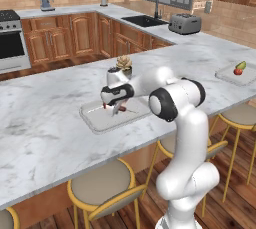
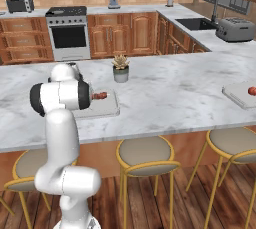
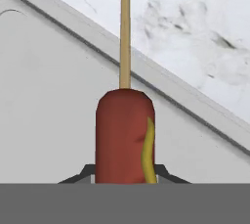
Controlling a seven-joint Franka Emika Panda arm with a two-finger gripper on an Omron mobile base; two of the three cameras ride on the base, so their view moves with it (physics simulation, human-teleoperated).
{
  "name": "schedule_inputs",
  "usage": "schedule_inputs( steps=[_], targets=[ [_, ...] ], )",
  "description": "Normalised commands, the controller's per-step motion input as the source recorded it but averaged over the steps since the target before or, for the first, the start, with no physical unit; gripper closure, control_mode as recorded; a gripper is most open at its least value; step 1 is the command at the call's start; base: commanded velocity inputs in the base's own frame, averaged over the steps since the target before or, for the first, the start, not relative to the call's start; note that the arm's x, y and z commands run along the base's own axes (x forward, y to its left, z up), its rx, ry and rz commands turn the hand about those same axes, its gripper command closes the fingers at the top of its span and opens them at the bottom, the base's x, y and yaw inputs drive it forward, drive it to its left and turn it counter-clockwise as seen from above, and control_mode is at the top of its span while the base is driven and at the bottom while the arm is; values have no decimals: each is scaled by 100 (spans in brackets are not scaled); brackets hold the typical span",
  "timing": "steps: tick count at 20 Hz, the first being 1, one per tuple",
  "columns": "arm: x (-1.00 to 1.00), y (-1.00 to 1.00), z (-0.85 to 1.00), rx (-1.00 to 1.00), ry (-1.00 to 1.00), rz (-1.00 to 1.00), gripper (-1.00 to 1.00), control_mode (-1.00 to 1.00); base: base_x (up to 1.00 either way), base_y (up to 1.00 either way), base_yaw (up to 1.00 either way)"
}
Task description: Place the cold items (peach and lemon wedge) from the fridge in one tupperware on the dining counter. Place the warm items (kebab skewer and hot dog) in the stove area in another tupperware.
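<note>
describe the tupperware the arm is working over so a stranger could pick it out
On the long marble dining counter, find the small potted succulent near the middle. The tupperware is the shallow, pale grey rectangular tray just in front of it, under the pincer, which is shut on a hot dog on a stick. The other tray, far along the counter, holds fruit.

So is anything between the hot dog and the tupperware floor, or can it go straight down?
Nothing visible blocks it. The gripper is shut on the hot dog, over the tupperware on the dining counter. The tupperware's floor looks bare beneath it; the potted plant stands beyond the rim.
</note>
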Motion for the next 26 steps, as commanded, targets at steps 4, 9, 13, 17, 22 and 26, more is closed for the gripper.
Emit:
schedule_inputs(
  steps=[4,9,13,17,22,26],
  targets=[
    [60,-26,-26,1,0,27,100,-100,0,0,0],
    [64,-27,-16,1,0,28,100,-100,0,0,0],
    [59,-29,-19,0,1,29,100,-100,0,0,0],
    [55,-25,-41,0,5,30,100,-100,0,0,0],
    [31,-35,-30,0,1,31,-100,-100,0,0,0],
    [-6,-53,1,10,-7,27,-100,-100,0,0,0]
  ],
)
